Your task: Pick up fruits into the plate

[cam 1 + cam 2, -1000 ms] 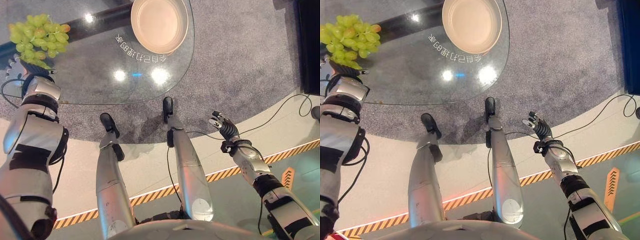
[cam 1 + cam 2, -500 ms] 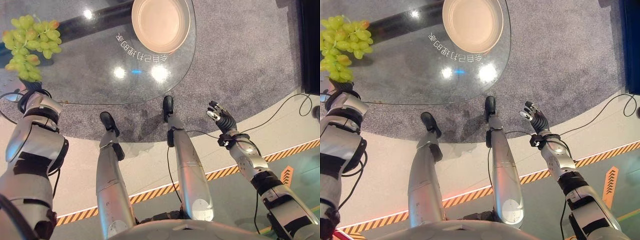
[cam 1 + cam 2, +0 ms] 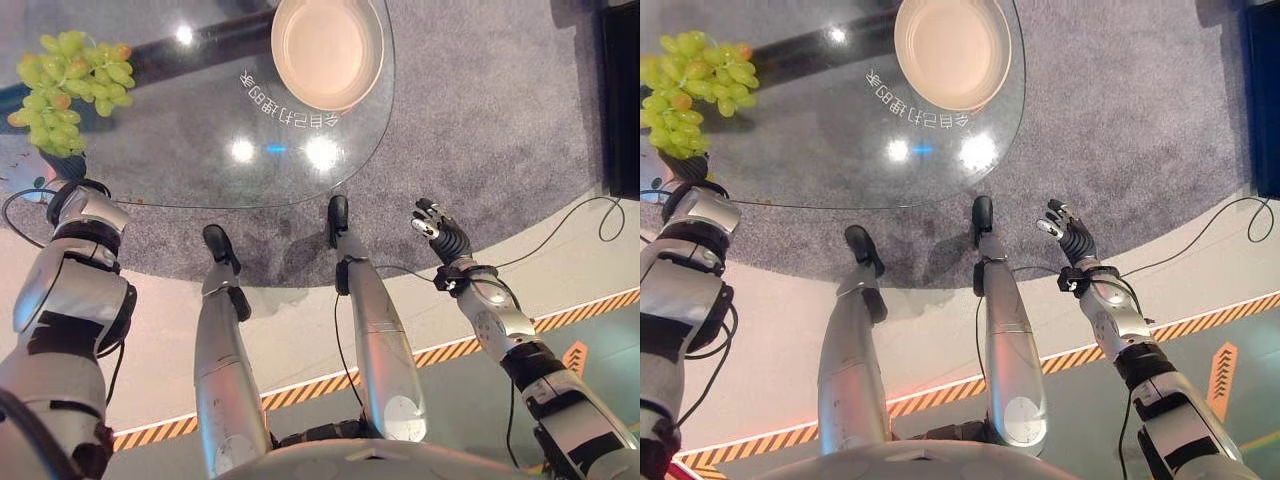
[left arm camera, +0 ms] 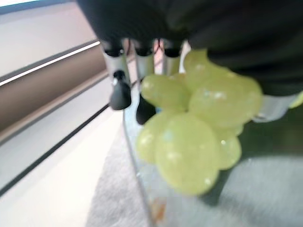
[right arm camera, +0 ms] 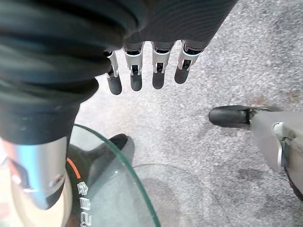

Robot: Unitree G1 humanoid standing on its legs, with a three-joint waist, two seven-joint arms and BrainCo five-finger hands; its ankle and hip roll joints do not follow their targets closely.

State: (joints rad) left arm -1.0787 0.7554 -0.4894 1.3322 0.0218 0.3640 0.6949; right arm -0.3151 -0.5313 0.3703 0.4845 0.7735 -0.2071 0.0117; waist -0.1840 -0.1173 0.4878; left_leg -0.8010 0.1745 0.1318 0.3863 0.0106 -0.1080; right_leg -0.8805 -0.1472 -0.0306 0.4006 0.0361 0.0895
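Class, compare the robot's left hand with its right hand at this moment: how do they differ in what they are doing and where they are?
The left hand holds a bunch of green grapes, while the right hand holds nothing. The left hand's fingers curl round the grapes; the right hand's fingers hang relaxed and open. The left hand is raised at the glass table; the right hand hangs beside it, over the grey carpet. Both have silver, dark-tipped fingers.
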